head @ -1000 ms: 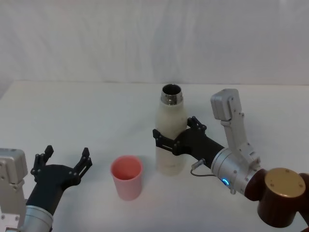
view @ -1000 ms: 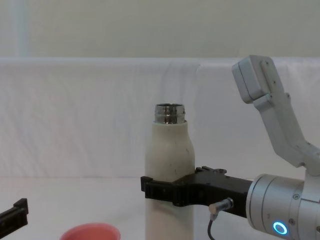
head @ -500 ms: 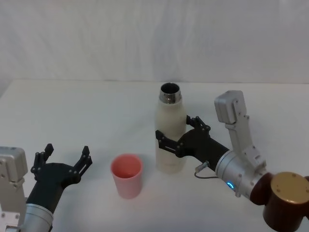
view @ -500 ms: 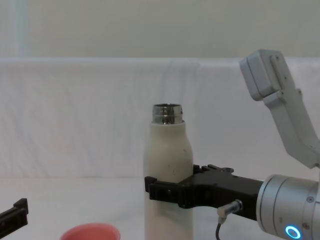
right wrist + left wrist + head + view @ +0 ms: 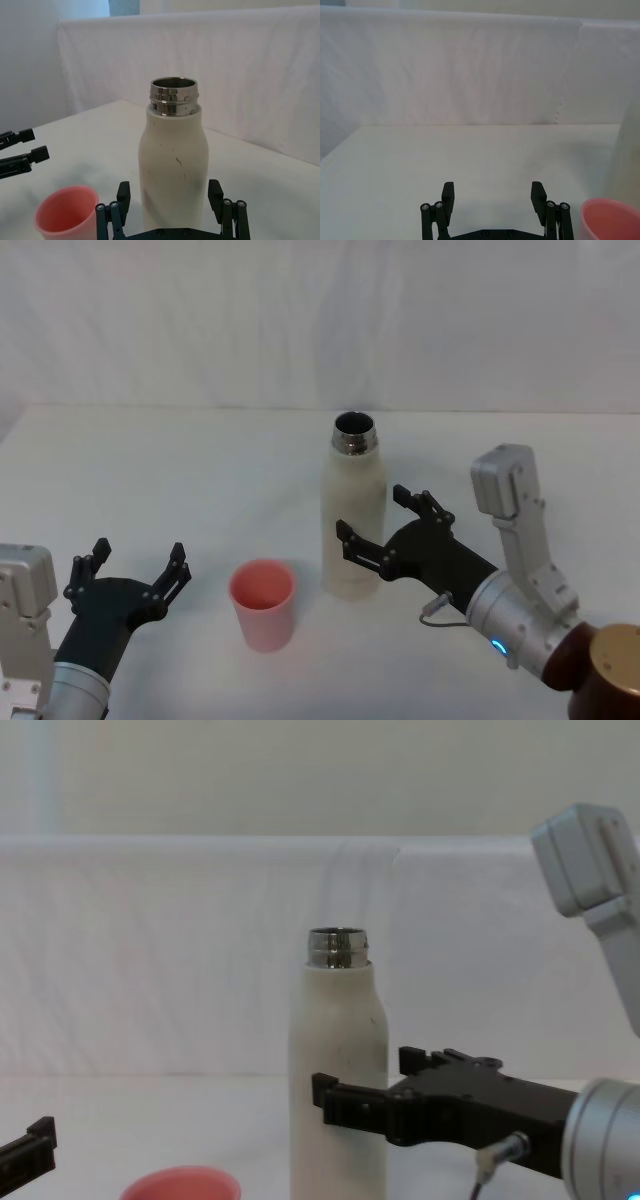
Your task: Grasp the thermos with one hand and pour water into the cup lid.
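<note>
The thermos (image 5: 352,502), a cream-white bottle with an open steel neck, stands upright on the white table. To its left stands the pink cup lid (image 5: 263,603), mouth up. My right gripper (image 5: 371,516) is open at the bottle's right side, its fingertips level with the lower body and just reaching its edge. In the right wrist view the thermos (image 5: 173,165) rises between the two spread fingers of the right gripper (image 5: 169,194), with the cup lid (image 5: 67,214) beside it. My left gripper (image 5: 139,556) rests open at the near left, apart from the cup lid.
The white table (image 5: 200,460) runs back to a white cloth backdrop (image 5: 320,320). Bare tabletop lies behind and to the left of the thermos. My right arm's white link (image 5: 515,510) rises to the right of the bottle.
My right gripper has drawn back to the right, from around the thermos's body to its edge. The thermos stays upright in place. The left gripper and cup lid have not moved.
</note>
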